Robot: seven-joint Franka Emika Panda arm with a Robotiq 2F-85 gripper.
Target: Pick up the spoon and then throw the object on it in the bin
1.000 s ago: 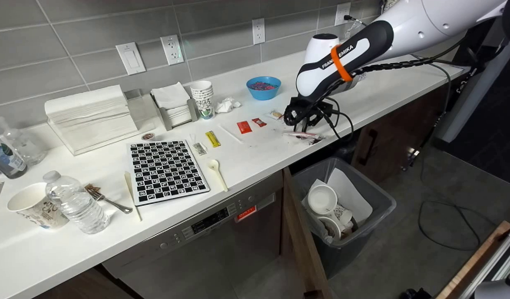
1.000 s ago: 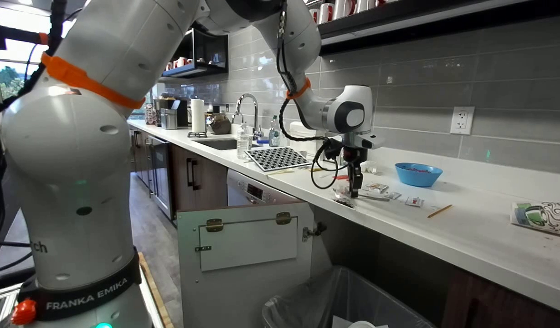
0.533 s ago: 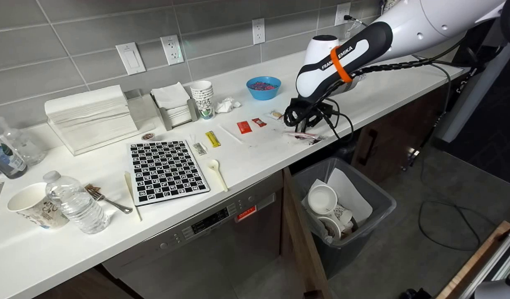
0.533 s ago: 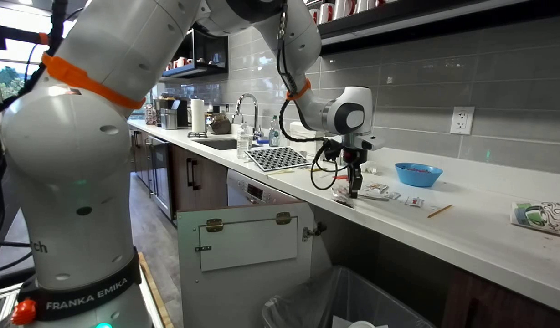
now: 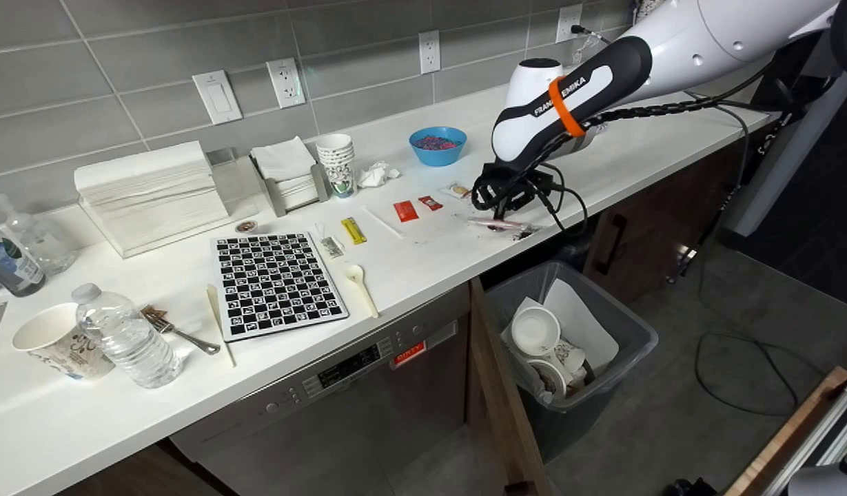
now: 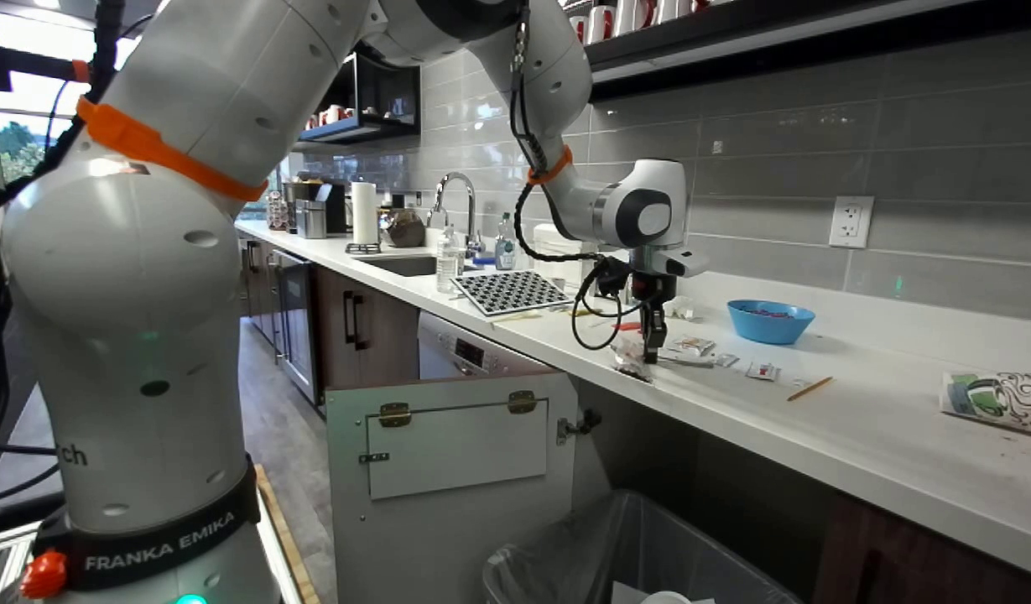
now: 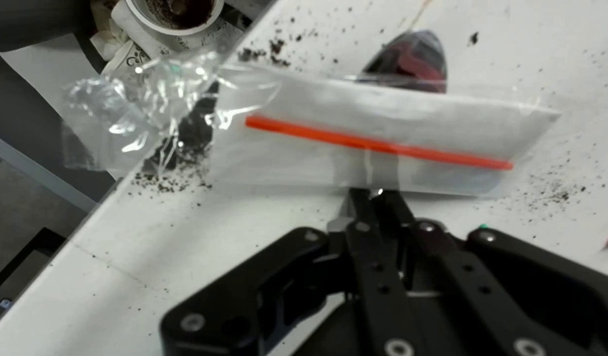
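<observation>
The red-striped wrapper (image 7: 407, 123) sits shifted from before; my gripper (image 7: 374, 194) is now closed, pinching the spoon (image 7: 412, 59) beneath it

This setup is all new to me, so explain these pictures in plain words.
The machine is a robot arm; its grasping part is the end effector. The wide pictures come from two cameras outside the robot, in different places; the close-up comes from one on its wrist. On the counter are, among other things, a checkered board, a blue bowl, a water bottle, a paper cup and a fork. A bin stands below the counter's edge. In the close-up, the end effector looks closed on the handle of a metal spoon; a plastic wrapper lies across the spoon, hiding part of it.
</observation>
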